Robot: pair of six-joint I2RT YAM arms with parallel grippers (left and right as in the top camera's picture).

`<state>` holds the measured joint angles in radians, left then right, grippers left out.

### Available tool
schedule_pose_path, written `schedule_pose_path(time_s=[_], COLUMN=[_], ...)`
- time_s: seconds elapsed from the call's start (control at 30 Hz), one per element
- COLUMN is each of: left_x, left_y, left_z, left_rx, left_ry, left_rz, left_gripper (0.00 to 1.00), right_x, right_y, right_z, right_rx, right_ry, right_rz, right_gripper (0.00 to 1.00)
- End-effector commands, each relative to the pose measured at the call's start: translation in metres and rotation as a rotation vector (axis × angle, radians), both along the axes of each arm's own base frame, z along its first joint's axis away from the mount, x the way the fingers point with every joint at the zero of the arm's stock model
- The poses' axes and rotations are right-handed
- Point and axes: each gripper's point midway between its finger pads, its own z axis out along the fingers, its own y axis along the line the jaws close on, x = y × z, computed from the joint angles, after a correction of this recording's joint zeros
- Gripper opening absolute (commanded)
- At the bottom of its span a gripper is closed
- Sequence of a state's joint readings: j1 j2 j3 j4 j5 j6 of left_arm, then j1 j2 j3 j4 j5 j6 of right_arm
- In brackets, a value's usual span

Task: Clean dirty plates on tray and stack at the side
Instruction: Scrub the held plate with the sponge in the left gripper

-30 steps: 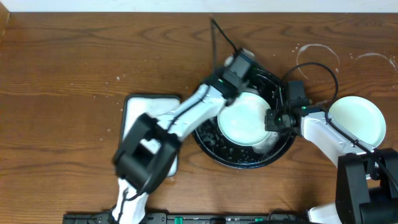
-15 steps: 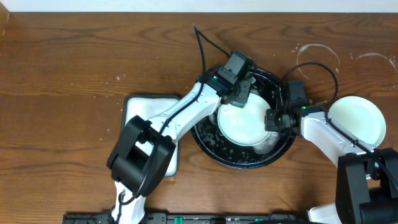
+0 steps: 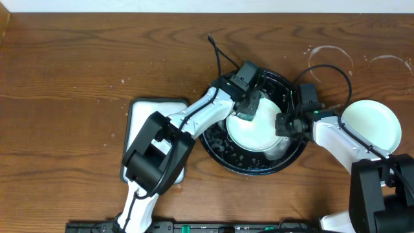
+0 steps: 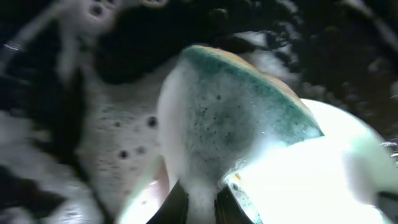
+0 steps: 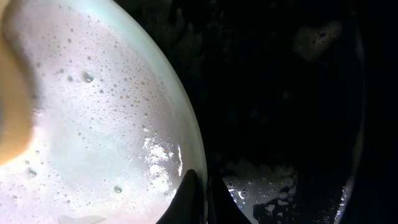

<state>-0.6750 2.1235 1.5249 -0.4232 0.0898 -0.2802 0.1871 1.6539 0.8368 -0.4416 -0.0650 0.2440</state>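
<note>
A pale mint-white plate (image 3: 255, 129) lies soapy in the round black tray (image 3: 223, 152). My left gripper (image 3: 248, 107) is shut on a green and yellow sponge (image 4: 242, 118) covered in foam, pressed on the plate's far edge. My right gripper (image 3: 282, 125) is shut on the plate's right rim (image 5: 186, 124); the rim sits between its fingers (image 5: 200, 202). The plate's foamy face (image 5: 93, 124) fills the left of the right wrist view. A second mint-white plate (image 3: 370, 126) lies on the bare wooden table at the right. The yellow plate is out of view.
A white rectangular tray (image 3: 139, 120) stands left of the black tray, partly under my left arm. Faint whitish ring stains (image 3: 330, 58) mark the wood at the back right. Soapy water and foam lie in the black tray's bottom (image 5: 273, 180).
My left gripper with the sponge has moved across the plate's far part, toward the plate's middle. The right gripper and plate have stayed put.
</note>
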Motion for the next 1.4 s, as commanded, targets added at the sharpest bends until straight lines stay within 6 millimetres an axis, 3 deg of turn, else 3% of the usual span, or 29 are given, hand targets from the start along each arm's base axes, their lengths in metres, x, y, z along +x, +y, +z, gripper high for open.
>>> schedule_pose_path(time_s=[0.0, 0.2, 0.43, 0.6, 0.77, 0.97, 1.13, 1.37], left_x=[0.045, 0.057, 0.06, 0.053, 0.037, 0.017, 0.004, 0.005], left_y=[0.089, 0.094, 0.082, 0.07, 0.058, 0.027, 0.004, -0.021], left_z=[-0.013, 0.001, 0.041, 0.081, 0.102, 0.087, 0.053, 0.021], left_rx=[0.379, 0.466, 0.367, 0.232, 0.117, -0.076, -0.161, -0.242], left_ry=[-0.177, -0.255, -0.313, -0.326, -0.278, -0.119, 0.023, 0.085], left_rz=[0.1, 0.054, 0.124, 0.117, 0.089, 0.11, 0.116, 0.075], left_gripper=[0.08, 0.08, 0.08, 0.08, 0.08, 0.08, 0.08, 0.08], right_x=[-0.015, -0.015, -0.015, -0.015, -0.015, -0.015, -0.015, -0.015], right_y=[-0.012, -0.012, -0.012, -0.012, -0.012, -0.012, -0.012, -0.012], right_z=[-0.014, -0.014, -0.014, -0.014, -0.014, -0.014, -0.014, -0.014], right_rx=[-0.072, -0.072, -0.072, -0.072, -0.072, -0.072, -0.072, -0.072], right_ry=[0.05, 0.05, 0.051, 0.051, 0.051, 0.051, 0.05, 0.05], right_rz=[0.009, 0.009, 0.009, 0.009, 0.009, 0.009, 0.009, 0.009], right_gripper=[0.01, 0.01, 0.01, 0.01, 0.01, 0.01, 0.01, 0.01])
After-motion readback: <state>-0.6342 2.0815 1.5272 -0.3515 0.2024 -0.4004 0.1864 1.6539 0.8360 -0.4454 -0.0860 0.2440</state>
